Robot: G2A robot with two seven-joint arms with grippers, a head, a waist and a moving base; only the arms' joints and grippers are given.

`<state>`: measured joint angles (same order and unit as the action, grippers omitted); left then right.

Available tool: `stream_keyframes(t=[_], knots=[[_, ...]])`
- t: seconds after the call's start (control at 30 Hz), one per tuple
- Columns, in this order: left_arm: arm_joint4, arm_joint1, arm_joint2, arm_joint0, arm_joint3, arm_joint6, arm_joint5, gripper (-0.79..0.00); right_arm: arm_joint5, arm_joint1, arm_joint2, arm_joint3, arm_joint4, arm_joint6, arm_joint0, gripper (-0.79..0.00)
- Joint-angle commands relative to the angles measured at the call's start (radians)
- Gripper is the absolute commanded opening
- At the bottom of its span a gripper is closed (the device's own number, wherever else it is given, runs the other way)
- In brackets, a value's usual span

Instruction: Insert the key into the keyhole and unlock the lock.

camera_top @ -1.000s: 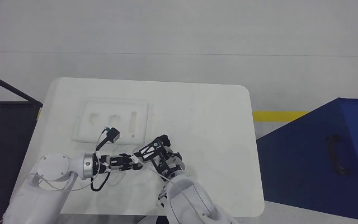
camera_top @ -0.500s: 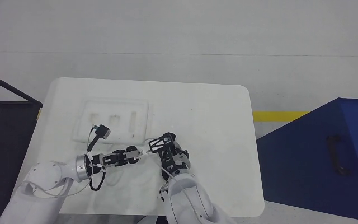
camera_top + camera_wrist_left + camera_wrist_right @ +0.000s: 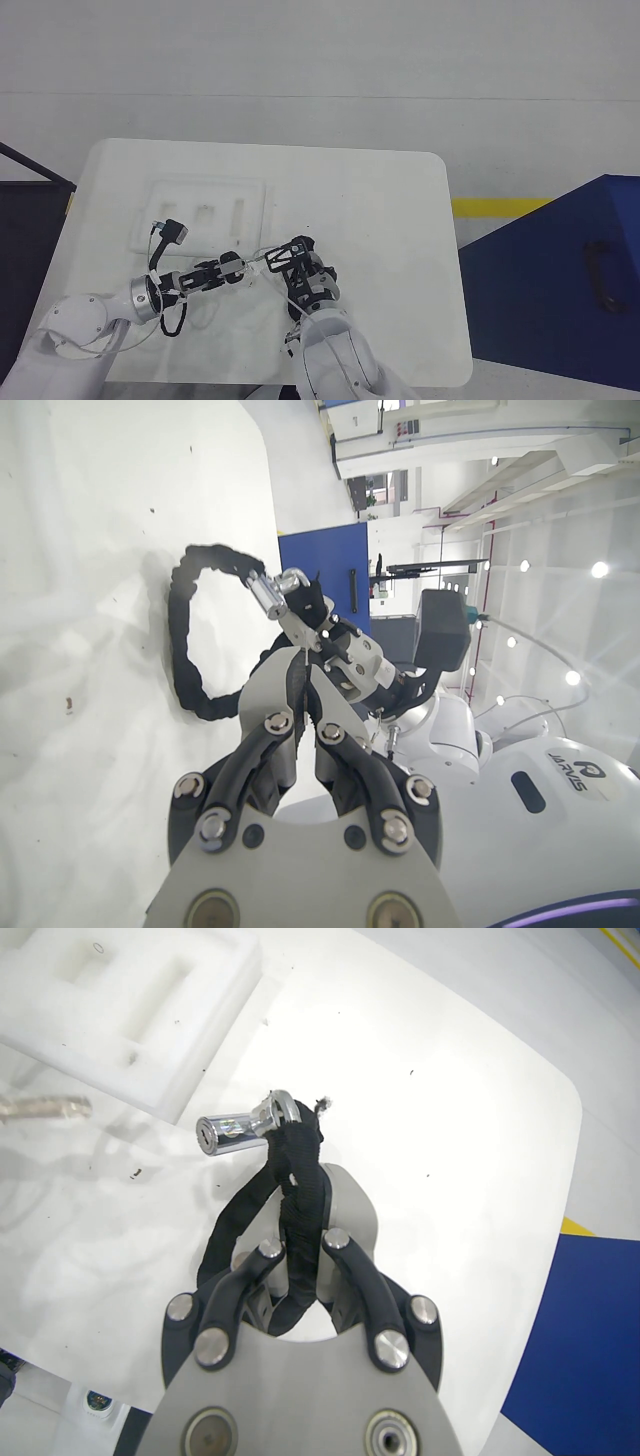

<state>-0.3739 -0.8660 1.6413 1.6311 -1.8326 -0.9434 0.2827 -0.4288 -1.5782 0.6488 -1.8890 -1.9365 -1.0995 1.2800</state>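
Silver key (image 3: 47, 1109) near chrome cylinder lock (image 3: 227, 1132)

There was one white table (image 3: 380, 200). On its far left part lay one foam tray (image 3: 205, 184), and it had three recesses. There was one silver lock (image 3: 227, 1130), hung on one black cable loop (image 3: 182, 640), and one key (image 3: 50, 1108). Two grippers were counted over the near part of the table: the left gripper (image 3: 302, 670) and the right gripper (image 3: 300, 1208). One blue cabinet (image 3: 560, 280) stood off to the right.
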Motion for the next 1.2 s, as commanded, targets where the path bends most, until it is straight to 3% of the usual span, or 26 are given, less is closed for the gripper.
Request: stream_keyframes(t=[0.0,0.27,0.53,0.73,0.97,1.17], knots=[[0.006,-0.001,0.021,0.021,-0.012,0.032,0.012,-0.785,-0.018,-0.013,-0.013,0.032,-0.006,-0.007,-0.015,-0.785],[0.012,-0.003,0.095,0.092,-0.047,0.097,0.009,-0.785,-0.07,-0.074,-0.056,0.158,0.027,-0.01,-0.091,-0.785],[0.007,-0.008,0.097,0.103,-0.038,0.133,-0.018,-0.785,-0.11,-0.124,-0.054,0.263,0.076,0.003,-0.144,-0.785],[0.01,-0.009,0.097,0.103,-0.037,0.136,-0.023,-0.785,-0.11,-0.124,-0.054,0.263,0.076,0.003,-0.144,-0.785],[0.092,0.003,0.125,0.077,-0.039,0.036,-0.166,-0.785,-0.085,-0.123,-0.02,0.242,0.007,0.037,-0.083,-0.785],[0.136,0.008,0.118,0.077,-0.051,-0.022,-0.191,-0.785,-0.055,-0.131,-0.005,0.225,-0.006,0.049,-0.052,-0.785]])
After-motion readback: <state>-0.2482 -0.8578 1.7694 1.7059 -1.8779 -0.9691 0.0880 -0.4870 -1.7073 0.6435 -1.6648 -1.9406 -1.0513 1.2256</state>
